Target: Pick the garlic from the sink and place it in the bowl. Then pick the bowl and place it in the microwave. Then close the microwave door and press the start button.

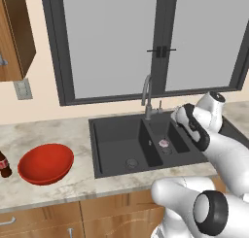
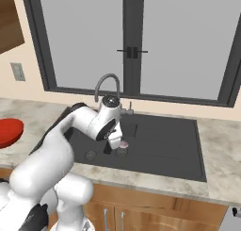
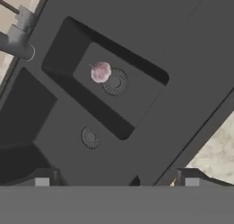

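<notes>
Two basins in the dark grey sink [image 1: 116, 144], and the garlic [image 3: 101, 72] sits in the smaller one, right beside that basin's round drain [image 3: 114, 82], touching or nearly touching its rim. It's a little pinkish-white bulb with a short stem tip sticking out.

Starting nearest the base: wooden cabinet fronts [image 1: 97, 212] run under the marble table [image 1: 73, 183]. The white arm [image 2: 52, 159] reaches up and over the front edge of the sink. The gripper [image 3: 116, 182] hangs above the sink, well clear of the garlic, jaws spread wide with nothing between them. In the hand view the two dark tips sit far apart at the bottom, with the larger basin's drain [image 3: 90, 138] closer to them than the garlic.

Off to the left on the table is the glossy red bowl [image 1: 45, 163], well apart from the sink, with nothing in it. A dark bottle with a red label [image 1: 4, 165] stands just left of it.

Behind the basins the curved metal faucet [image 2: 107, 86] rises from the sink's back edge, and past that is a big dark-framed window [image 2: 132, 41]. There's a wall outlet [image 1: 22, 89] left of the window, under a wooden upper cabinet [image 1: 14, 33].
</notes>
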